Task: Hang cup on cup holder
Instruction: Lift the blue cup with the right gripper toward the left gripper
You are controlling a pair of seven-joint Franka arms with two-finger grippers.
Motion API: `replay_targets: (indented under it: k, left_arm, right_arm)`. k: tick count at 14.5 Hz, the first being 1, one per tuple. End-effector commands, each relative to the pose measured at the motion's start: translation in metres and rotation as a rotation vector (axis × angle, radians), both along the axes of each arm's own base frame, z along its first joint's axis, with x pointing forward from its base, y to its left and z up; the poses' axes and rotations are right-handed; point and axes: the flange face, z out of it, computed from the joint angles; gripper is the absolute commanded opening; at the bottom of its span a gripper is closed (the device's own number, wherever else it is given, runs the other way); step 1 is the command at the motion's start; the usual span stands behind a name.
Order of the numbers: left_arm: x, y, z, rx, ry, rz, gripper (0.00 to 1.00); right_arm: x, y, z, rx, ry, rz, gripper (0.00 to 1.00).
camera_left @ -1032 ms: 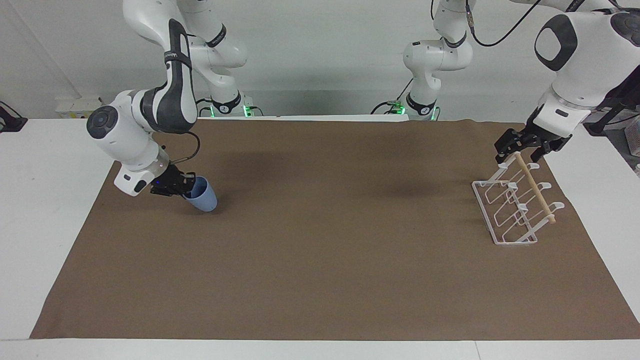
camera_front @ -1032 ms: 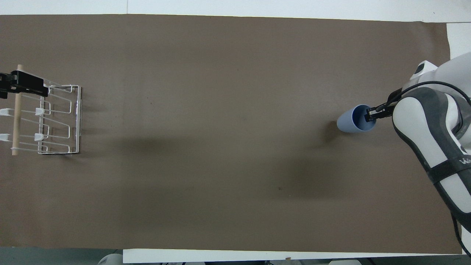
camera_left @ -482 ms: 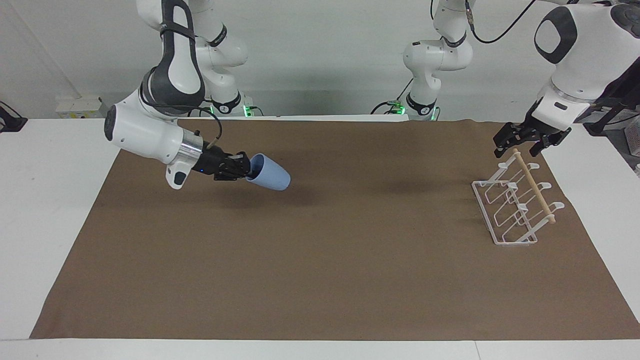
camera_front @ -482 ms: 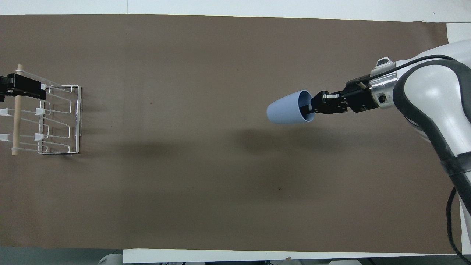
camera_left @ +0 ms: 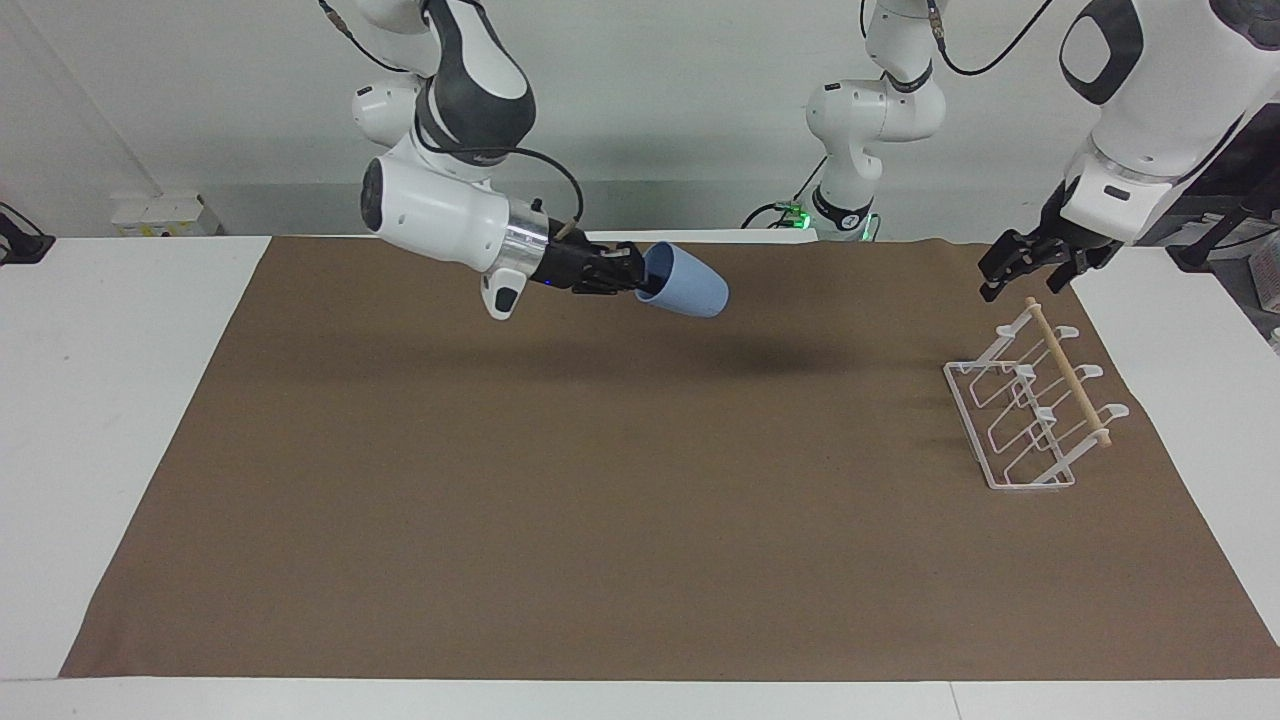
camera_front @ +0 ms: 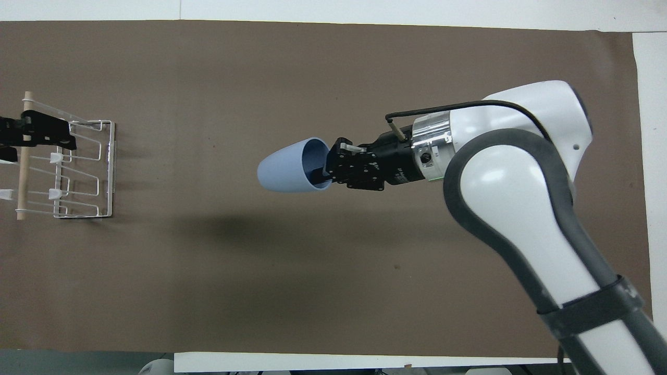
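The light blue cup point(camera_left: 690, 285) lies sideways in the air, base toward the left arm's end of the table. My right gripper point(camera_left: 645, 280) is shut on its rim, one finger inside, over the middle of the brown mat; both show in the overhead view, the cup point(camera_front: 286, 169) ahead of the right gripper point(camera_front: 325, 169). The white wire cup holder point(camera_left: 1068, 372) with its wooden dowel stands at the left arm's end, also in the overhead view point(camera_front: 22, 177). My left gripper point(camera_left: 1022, 285) hangs open just above the dowel, not touching it, and shows in the overhead view point(camera_front: 32, 136).
A brown mat point(camera_left: 600, 500) covers most of the white table point(camera_left: 100, 400). Nothing else lies on it between the cup and the cup holder.
My right gripper lifted the cup off the mat and carried it toward the left arm's end, rising as it went. My left gripper rose a little off the dowel.
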Motion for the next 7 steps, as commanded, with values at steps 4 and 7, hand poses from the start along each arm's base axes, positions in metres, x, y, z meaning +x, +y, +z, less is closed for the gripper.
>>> replay_targets:
  k: [4,7]
  left_arm:
    - [-0.024,-0.089,0.000,-0.166,-0.013,0.502,1.00]
    - [-0.027,-0.133,-0.004,-0.246,0.005,0.732,1.00]
  right_arm:
    - [-0.008,0.018,-0.001,0.041,0.043,-0.076,0.00]
    - [-0.009,0.019,-0.002,0.041,0.049,-0.073,0.00]
